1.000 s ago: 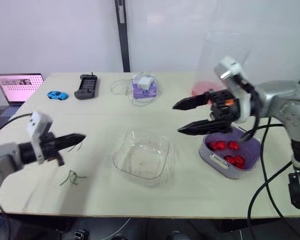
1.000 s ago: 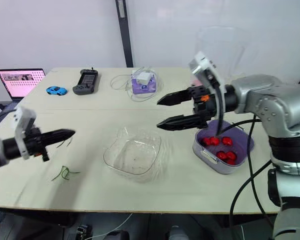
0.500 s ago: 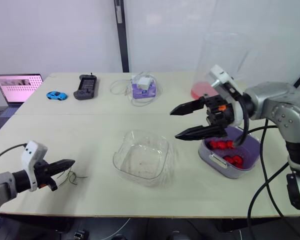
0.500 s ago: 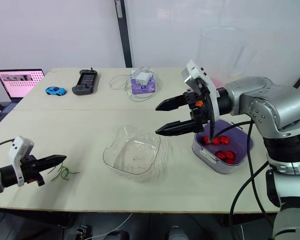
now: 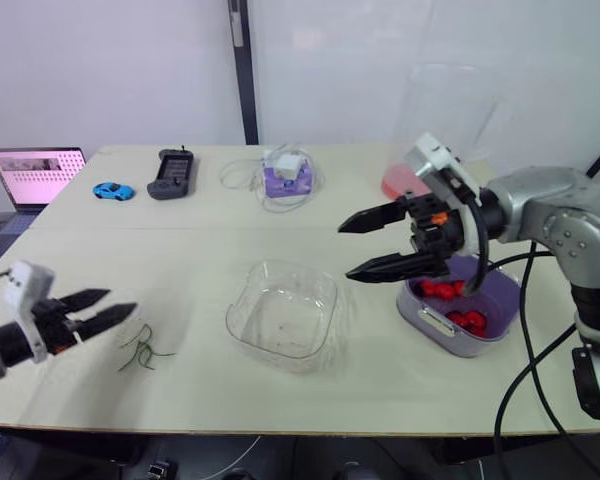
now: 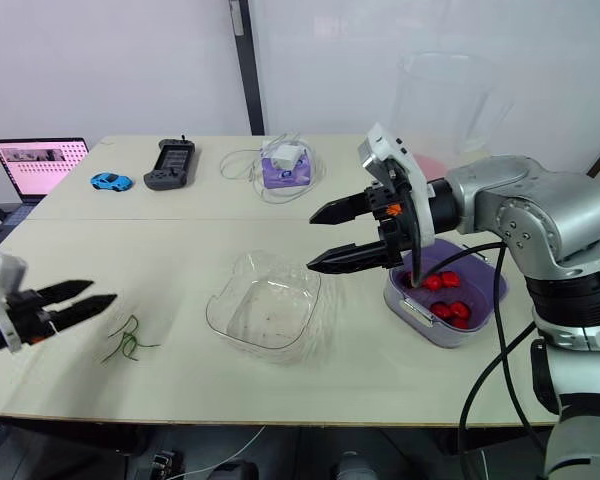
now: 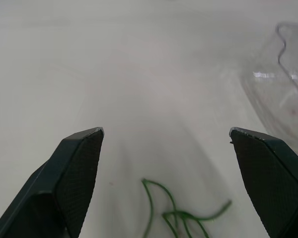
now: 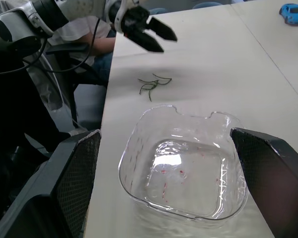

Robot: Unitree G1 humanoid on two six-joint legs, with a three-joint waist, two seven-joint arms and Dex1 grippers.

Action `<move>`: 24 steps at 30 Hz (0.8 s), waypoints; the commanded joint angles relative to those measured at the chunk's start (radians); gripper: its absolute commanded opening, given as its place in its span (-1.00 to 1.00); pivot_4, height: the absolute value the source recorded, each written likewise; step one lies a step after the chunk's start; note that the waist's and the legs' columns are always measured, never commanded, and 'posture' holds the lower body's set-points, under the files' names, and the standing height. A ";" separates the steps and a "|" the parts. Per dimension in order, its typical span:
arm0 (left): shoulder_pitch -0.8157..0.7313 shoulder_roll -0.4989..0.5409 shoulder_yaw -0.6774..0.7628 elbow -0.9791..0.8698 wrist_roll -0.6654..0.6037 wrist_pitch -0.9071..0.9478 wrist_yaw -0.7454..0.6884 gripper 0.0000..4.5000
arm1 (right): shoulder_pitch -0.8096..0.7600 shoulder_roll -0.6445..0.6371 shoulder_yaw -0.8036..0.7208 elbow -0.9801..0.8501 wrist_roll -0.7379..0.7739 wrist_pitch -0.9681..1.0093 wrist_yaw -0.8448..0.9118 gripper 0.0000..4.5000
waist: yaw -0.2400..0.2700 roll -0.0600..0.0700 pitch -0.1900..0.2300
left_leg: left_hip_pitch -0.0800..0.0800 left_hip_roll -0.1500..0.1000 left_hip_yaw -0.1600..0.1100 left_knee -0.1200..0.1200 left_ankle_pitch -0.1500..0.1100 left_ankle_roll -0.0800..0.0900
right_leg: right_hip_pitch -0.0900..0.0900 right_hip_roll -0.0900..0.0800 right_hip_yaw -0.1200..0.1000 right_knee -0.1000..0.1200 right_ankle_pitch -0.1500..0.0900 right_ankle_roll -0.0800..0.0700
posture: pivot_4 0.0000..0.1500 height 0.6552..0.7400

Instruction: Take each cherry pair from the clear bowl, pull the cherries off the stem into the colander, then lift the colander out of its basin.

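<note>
The right claw (image 5: 346,251), wide open and empty, is hovering just beside the colander (image 5: 502,297), and a crooked grab could be spilling its cherries (image 5: 450,292) onto the desk (image 5: 230,230).

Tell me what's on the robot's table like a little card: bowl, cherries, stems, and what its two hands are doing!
Clear bowl: middle of the table, no cherries inside
Cherries: in the purple colander, robot's right
Stems: lying loose on the table, robot's left
Left gripper: open, empty, near the stems
Right gripper: open, empty, raised beside the colander
</note>
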 commanded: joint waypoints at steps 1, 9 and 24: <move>-0.022 0.038 0.047 -0.010 -0.031 -0.012 -0.044 0.97 | -0.016 -0.009 -0.034 -0.002 0.004 -0.015 0.007 1.00 | 0.000 0.000 0.000 | 0.000 0.000 0.000 0.000 0.000 0.000 | 0.000 0.000 0.000 0.000 0.000 0.000 | 1.00 0.84; -0.116 0.137 -0.010 -0.247 -0.131 0.024 -0.181 0.97 | 0.080 -0.055 -0.118 -0.036 0.000 0.044 -0.116 1.00 | 0.010 -0.003 0.000 | -0.001 0.000 0.000 0.000 0.000 0.000 | 0.000 -0.001 0.000 0.000 0.000 0.000 | 1.00 0.84; -0.588 -0.074 -0.471 -0.124 -0.061 -0.045 -0.339 0.97 | 0.596 -0.315 -0.584 -0.344 0.100 0.330 -0.318 1.00 | 0.004 -0.001 0.000 | -0.001 0.000 0.000 0.001 -0.001 0.001 | 0.000 0.001 0.001 0.001 0.000 0.000 | 1.00 0.84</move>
